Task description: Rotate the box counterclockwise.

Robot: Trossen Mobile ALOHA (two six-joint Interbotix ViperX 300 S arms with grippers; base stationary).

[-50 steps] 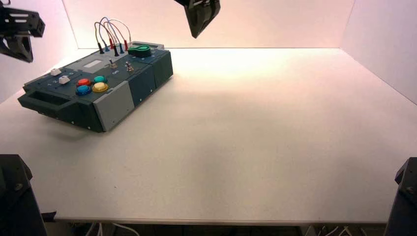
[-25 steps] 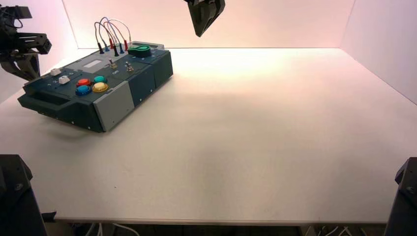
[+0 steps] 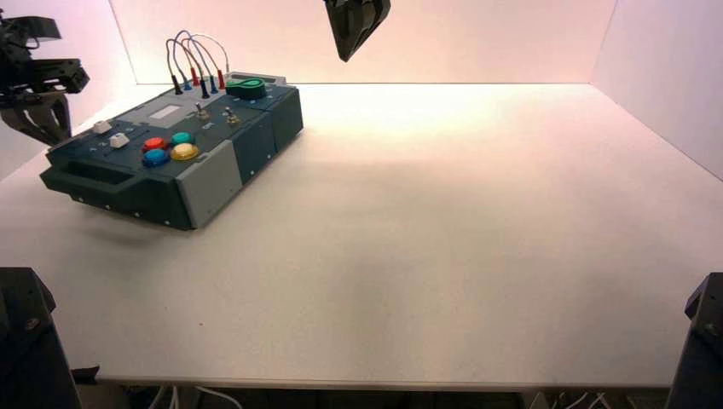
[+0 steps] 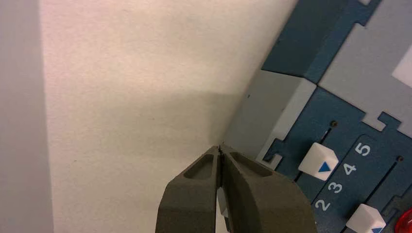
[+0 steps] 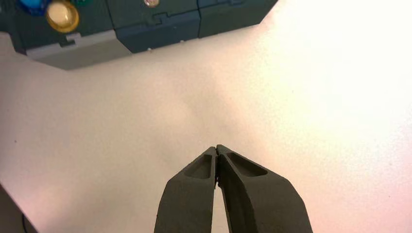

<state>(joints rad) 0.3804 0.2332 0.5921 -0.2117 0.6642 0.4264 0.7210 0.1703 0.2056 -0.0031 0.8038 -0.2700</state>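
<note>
The box, long, dark teal and grey, lies at the table's far left, set at a slant. On top are four round buttons, two toggle switches, a green knob and looped wires. My left gripper is shut and low beside the box's far-left corner. In the left wrist view its tips meet the grey corner block, next to white slider caps. My right gripper hangs shut, high above the far edge. In its wrist view the right gripper is over bare table.
White walls close the table at the back and both sides. Dark arm bases stand at the two near corners. The box's long side and a yellow button show far off in the right wrist view.
The left gripper came down beside the box's far-left corner. The box's left end has since shifted a little to the right. The right gripper has barely moved.
</note>
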